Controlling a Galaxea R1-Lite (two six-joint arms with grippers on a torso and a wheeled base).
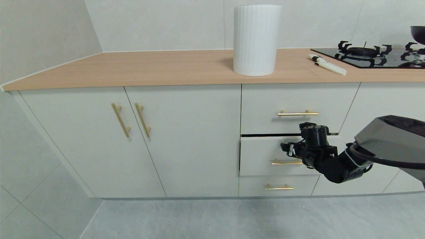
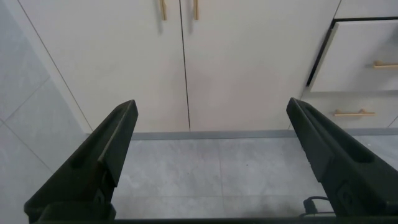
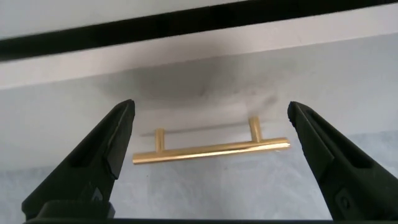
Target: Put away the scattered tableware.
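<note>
A long wooden counter runs across the head view over pale cabinets. Below it, at 9 o'clock from the drawers, are two cupboard doors, each with an upright gold bar at their shared edge. The stack of three drawers sits under the right half of the counter. The middle drawer stands slightly out from the cabinet front, with a dark gap along its top and left edge. A tall white ribbed canister stands upright on the counter, above the drawers. At 3 o'clock from it a black glass hob is set into the counter, with a dark pot on its far burner. The right end effector hangs just in front of the middle drawer, and its fingers are spread wide with nothing between them. From the right wrist, the drawer's gold handle lies across the gap between the fingers, clear of both. The left end effector is also spread wide and empty, low over the grey tiled floor and facing the cupboard doors. The knife, pale with a dark band near one end, lies flat on the counter between the canister and the hob, just beside the hob's near corner.
</note>
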